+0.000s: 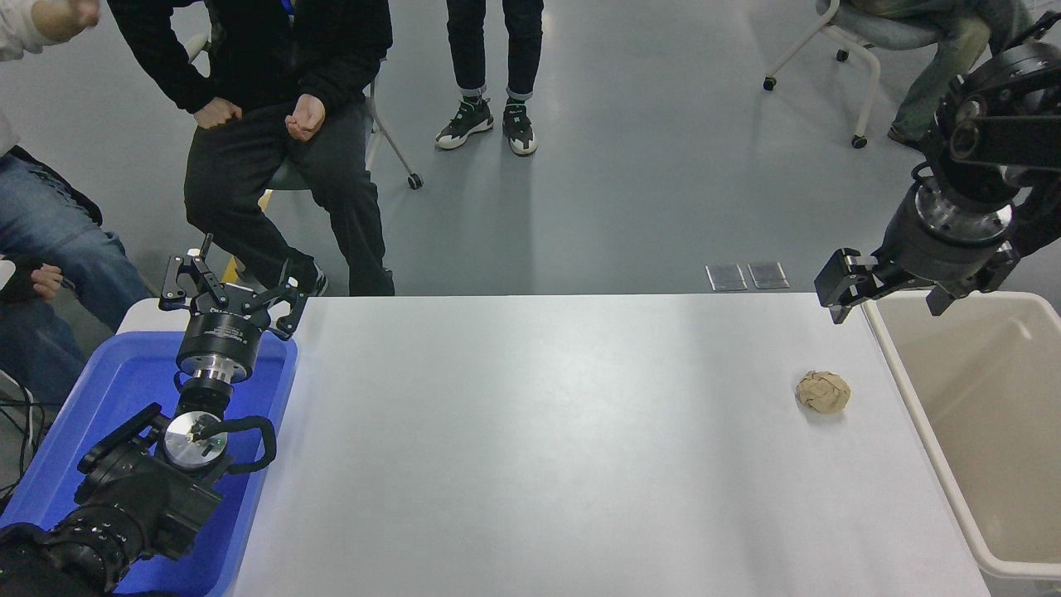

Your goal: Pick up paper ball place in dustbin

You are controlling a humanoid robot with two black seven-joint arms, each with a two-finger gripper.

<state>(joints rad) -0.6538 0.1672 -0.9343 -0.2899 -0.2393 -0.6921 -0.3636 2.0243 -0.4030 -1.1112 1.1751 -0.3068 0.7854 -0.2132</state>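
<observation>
The tan crumpled paper ball [823, 391] lies on the white table [539, 431] near its right side, just left of the beige dustbin [912, 390]. My right gripper [889, 292] hangs open and empty above the dustbin's far left corner, well behind and above the ball. My left gripper [230, 282] is open and empty, parked at the lower left over the blue tray [108, 390].
Several people sit or stand at the far side, their legs close to the table's far left edge. A wheeled chair [854, 50] stands at the top right. Two small floor plates [746, 276] lie beyond the table's far edge.
</observation>
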